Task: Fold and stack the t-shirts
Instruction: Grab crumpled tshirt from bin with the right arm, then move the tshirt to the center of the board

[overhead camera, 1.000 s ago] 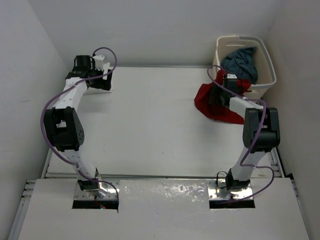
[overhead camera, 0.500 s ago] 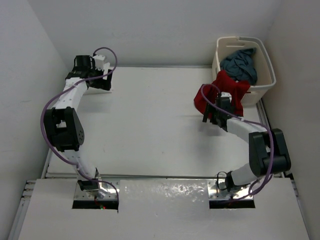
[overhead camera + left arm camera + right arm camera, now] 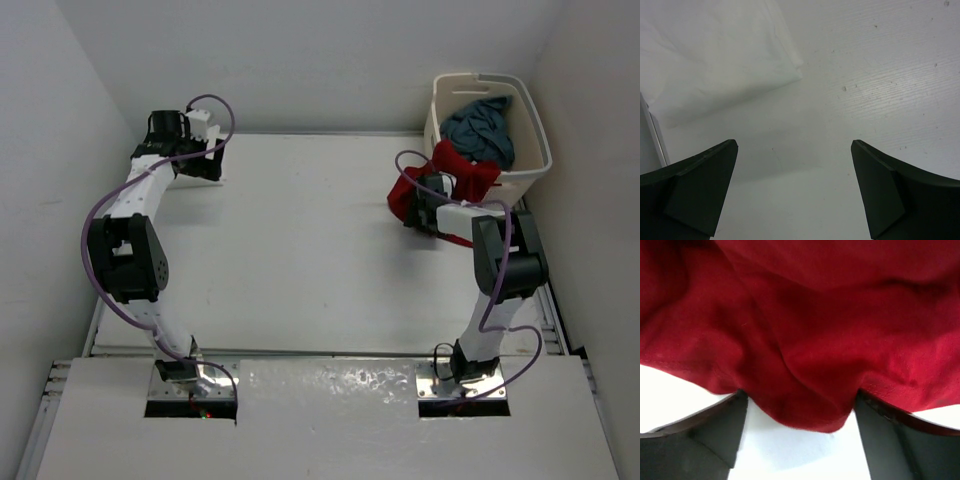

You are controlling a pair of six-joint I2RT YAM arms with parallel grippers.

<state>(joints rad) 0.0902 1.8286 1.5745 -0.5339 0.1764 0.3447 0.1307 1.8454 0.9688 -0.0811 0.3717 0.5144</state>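
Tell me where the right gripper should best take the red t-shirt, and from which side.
Probably the bulging lower fold of the red t-shirt, approached low from the table side. The shirt hangs from the basket down onto the table, so that loose fold is free, and it sits between the open fingers of the right gripper.

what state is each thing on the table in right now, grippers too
laundry basket, upright at the table's far right corner
blue-grey t-shirt, crumpled inside the laundry basket
red t-shirt, unfolded, draped from the laundry basket rim onto the table
white cloth, lying flat on the table; folded or not, cannot tell
left gripper, open, empty, over bare table
right gripper, open, jaws either side of the red t-shirt's hem
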